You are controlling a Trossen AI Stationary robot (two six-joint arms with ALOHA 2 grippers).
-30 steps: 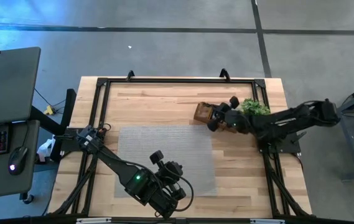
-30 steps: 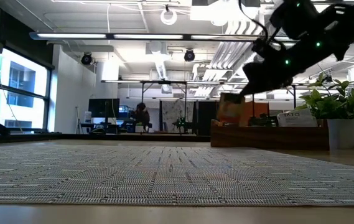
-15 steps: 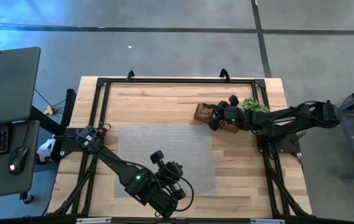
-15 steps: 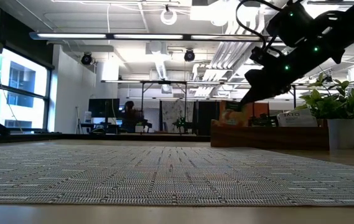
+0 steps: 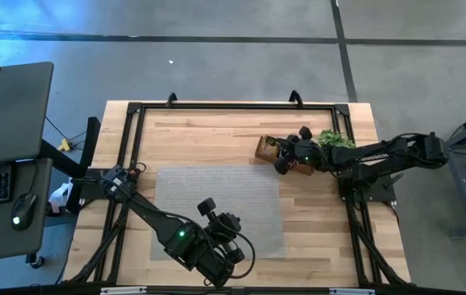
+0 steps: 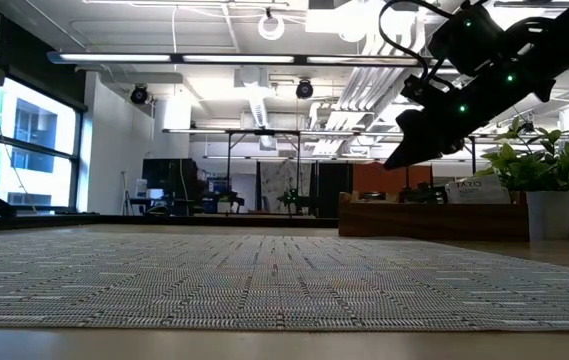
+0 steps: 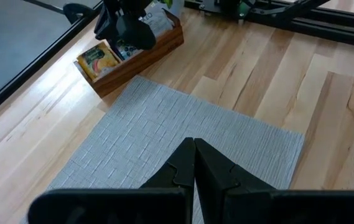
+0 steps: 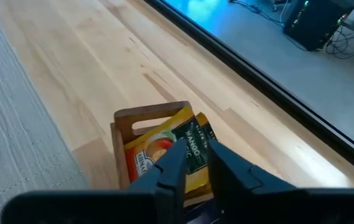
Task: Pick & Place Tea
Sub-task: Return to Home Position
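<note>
A long brown wooden tray lies on the table at the far right, next to a small green plant. An orange tea sachet stands in the tray's left end compartment. More sachets fill the tray behind it. My right gripper hovers over that end and slants down, its fingers a little apart and nothing between them. In the low view its tips stand above the tray. My left gripper is shut and hangs over the grey mat's near part.
A grey woven mat covers the table's middle. The plant in its white pot stands just right of the tray. A black frame runs around the table's edges. Bare wood lies between the mat and the far rail.
My right gripper has swung slightly and tipped downward over the tray's left end. The orange sachet that hung below its fingers has sunk toward the tray, dropped into the end compartment and no longer hangs from the gripper.
</note>
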